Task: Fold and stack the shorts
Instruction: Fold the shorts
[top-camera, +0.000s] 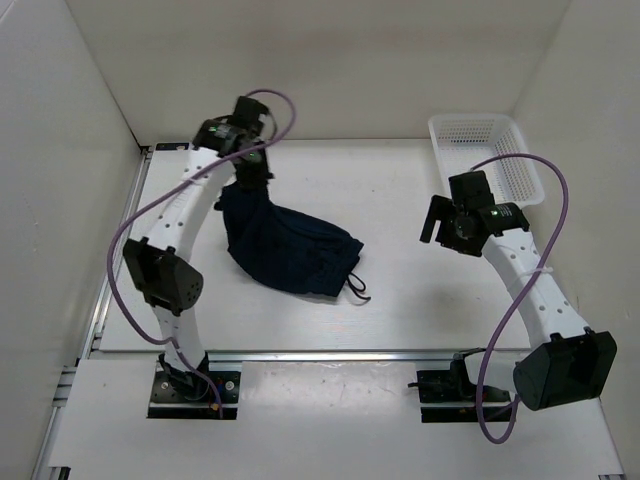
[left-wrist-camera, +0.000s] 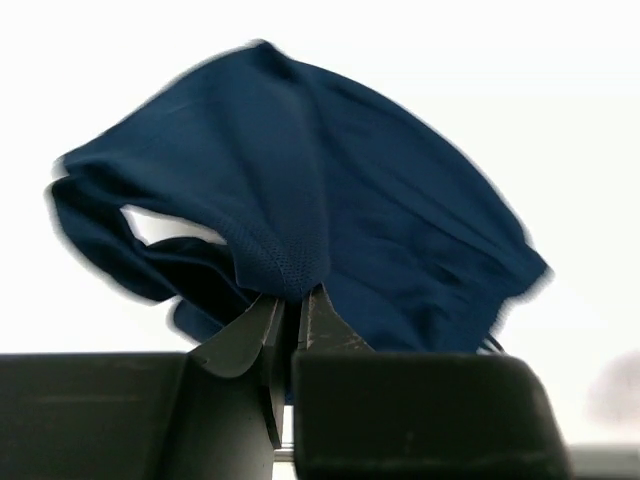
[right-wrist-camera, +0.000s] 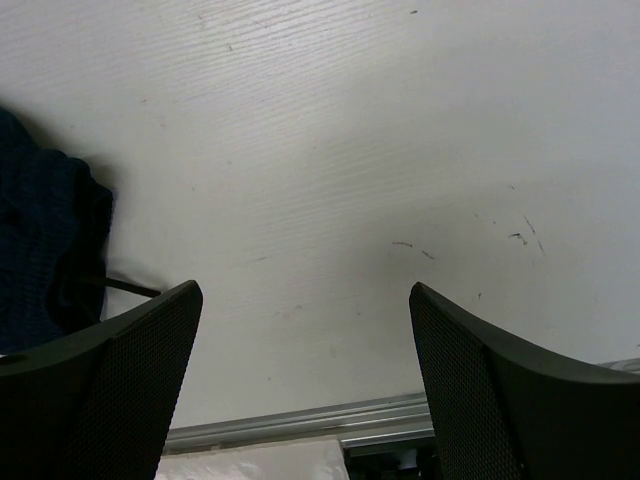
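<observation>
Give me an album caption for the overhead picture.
Left gripper pinches a corner of the navy shorts while the open right gripper hovers near a white basket.

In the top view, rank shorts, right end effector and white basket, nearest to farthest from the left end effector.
1. The shorts, pinched in the left end effector.
2. The right end effector, open, mid-right.
3. The white basket, far-right corner.

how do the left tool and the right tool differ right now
The left tool is shut, pinching a fold of the shorts; the right tool is open and holds nothing. The left tool sits at the shorts' far end; the right tool is over bare table, with the shorts off to its side. Both have dark fingers.
</observation>
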